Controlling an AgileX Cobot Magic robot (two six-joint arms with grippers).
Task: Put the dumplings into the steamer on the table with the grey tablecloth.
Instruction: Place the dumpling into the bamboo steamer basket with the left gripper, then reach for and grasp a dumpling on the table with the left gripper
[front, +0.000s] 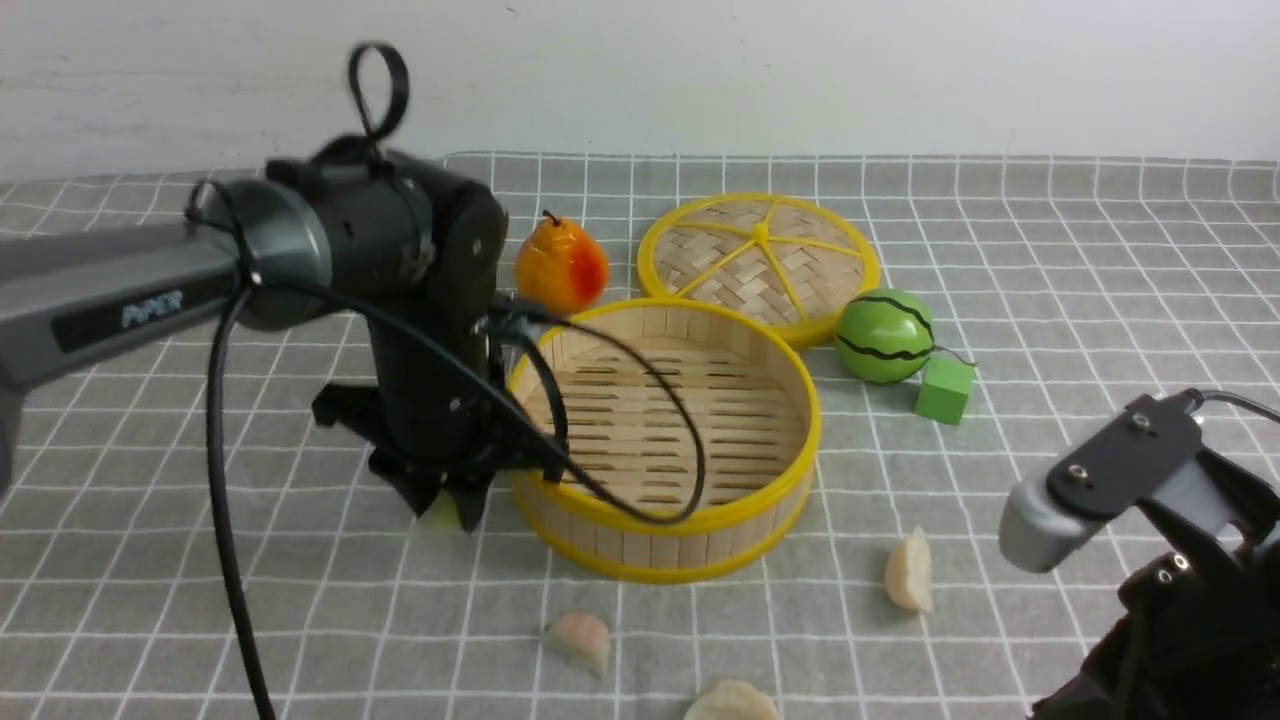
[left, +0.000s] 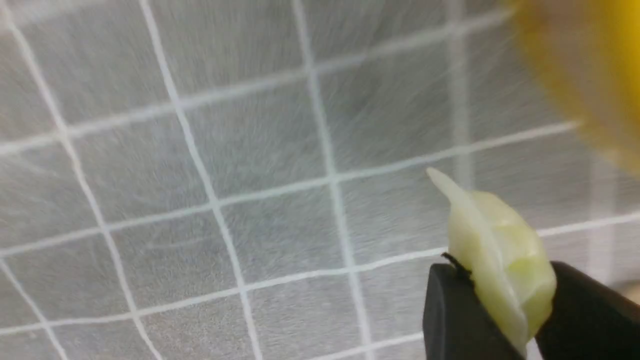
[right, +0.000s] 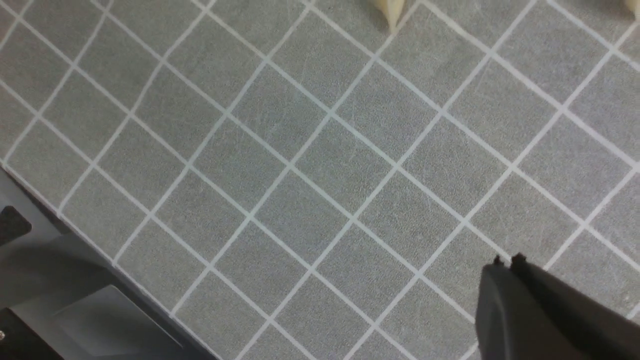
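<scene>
Pinched the green dumpling (left: 500, 240) between the two dark fingers of the left gripper (left: 505, 285), with the pleated edge poking out past the tips. Hung low over the cloth (front: 1050, 250), just beside the steamer (front: 665, 548) on its left side; could not tell whether touching the cloth or clear of it. Saw most of the steamer's slatted floor, with the arm cable looped across the rim. Saw three more lying on the cloth nearer the robot: pink dumpling (front: 580, 640) in front of the steamer, white dumpling (front: 909, 572) off its front right, second white dumpling (front: 730, 703) at the near edge, all apart from one another and from the steamer. Held the right gripper (right: 507, 265) over cloth at the near right, fingers pressed together. Noted behind the steamer a lid (front: 757, 255) lying flat, a pear (front: 560, 265) to its left, a melon (front: 885, 335) and cube (front: 944, 390) to its right.
</scene>
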